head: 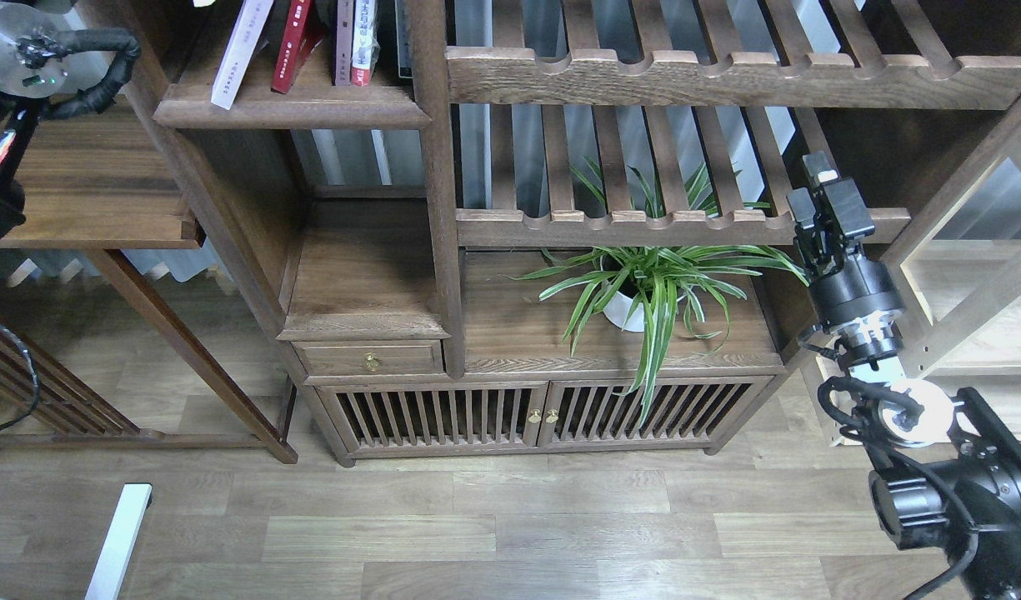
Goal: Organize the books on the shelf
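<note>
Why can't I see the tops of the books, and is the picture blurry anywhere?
Head view: the books on the shelf are cut off by the picture's top edge. Head view: it is mostly sharp, and even the spider plant leaves look crisp. Head view: the right gripper is dark and seen small, so its fingers are hard to tell apart.

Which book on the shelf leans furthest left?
The pale white book, leftmost on the shelf; it tilts strongly, while the red book leans less.

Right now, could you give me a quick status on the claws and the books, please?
Right claw empty, beside the slatted rack; state unclear. Left claw out of view. Books leaning on the shelf, untouched. Spider plant well below them.
</note>
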Tool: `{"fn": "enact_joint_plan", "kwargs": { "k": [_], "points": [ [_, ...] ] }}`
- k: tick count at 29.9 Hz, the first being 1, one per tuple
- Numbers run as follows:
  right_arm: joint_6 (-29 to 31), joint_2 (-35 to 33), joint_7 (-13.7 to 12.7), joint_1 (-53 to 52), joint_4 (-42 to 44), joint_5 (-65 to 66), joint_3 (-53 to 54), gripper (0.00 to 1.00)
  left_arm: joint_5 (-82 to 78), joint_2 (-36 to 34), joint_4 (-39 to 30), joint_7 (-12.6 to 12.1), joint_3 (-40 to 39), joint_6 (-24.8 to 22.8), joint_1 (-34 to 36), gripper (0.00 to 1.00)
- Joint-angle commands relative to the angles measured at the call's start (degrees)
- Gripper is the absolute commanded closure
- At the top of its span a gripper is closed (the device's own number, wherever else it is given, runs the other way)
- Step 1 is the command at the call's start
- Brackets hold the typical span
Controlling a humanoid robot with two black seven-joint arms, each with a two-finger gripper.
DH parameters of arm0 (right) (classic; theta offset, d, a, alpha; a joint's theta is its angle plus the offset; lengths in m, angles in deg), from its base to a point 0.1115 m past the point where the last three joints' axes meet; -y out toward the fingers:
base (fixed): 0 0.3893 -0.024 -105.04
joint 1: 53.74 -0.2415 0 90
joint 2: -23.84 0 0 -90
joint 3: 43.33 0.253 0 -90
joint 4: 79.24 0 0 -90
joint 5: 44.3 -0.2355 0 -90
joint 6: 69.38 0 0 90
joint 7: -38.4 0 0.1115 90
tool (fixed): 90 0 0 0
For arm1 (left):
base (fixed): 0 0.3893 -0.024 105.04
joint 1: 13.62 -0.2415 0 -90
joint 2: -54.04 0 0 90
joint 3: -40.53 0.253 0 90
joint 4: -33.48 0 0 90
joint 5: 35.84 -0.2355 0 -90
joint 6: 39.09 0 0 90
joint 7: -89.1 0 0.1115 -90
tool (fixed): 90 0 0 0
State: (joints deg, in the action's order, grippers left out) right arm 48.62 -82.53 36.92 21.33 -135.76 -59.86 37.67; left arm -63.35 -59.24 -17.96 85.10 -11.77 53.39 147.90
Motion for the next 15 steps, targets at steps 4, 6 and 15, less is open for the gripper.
{"fn": "enact_joint_plan", "kwargs": {
  "k": [4,6,15],
  "points": [
    [0.0,0.02,-0.02,0.6,0.01,0.0,-0.06,0.17,0.0,0.08,3.18,0.39,0.1,-0.11,0.55,0.86],
    [0.0,0.02,-0.02,0.6,0.01,0.0,-0.06,0.17,0.09,0.25,4.23,1.09,0.1,-0.11,0.9,0.84],
    [0.0,0.2,-0.11,0.6,0.01,0.0,-0.5,0.17,0.0,1.75,6.44,1.8,0.45,-0.11,1.52,0.78]
  ]
}}
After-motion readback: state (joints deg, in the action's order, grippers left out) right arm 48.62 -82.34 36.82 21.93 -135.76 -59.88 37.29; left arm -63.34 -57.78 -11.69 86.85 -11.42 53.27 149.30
